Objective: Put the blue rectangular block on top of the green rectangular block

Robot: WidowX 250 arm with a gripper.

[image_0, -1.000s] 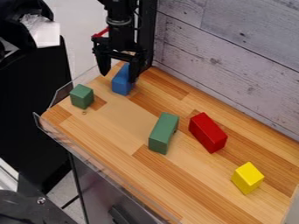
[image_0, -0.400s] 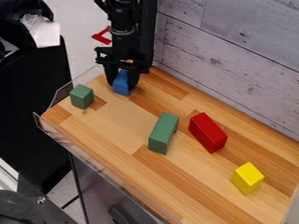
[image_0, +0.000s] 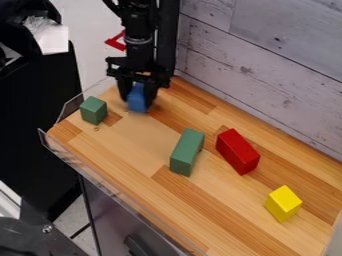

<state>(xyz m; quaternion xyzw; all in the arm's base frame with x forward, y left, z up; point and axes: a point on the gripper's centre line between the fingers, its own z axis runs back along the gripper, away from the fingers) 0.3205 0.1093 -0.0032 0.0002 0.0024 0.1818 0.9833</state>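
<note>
Hanging in the upper left of the frame, the black two-finger gripper (image_0: 136, 101) has its jaws closed in on opposite sides of the blue rectangular block (image_0: 137, 95), holding it between them at the far end of the striped, butcher-block-style wooden tabletop (image_0: 127, 145). Near the frame's centre lies the green rectangular block (image_0: 186, 152), with a red rectangular block (image_0: 237, 151) just to its right, a yellow block (image_0: 283, 203) at lower right and a small green cube (image_0: 93, 110) at left. Weathered grey wooden planks (image_0: 267, 60) wall the upper right, clear plastic edging (image_0: 59, 154) lines the table's left side, and pale floor (image_0: 90, 25) shows at upper left.
</note>
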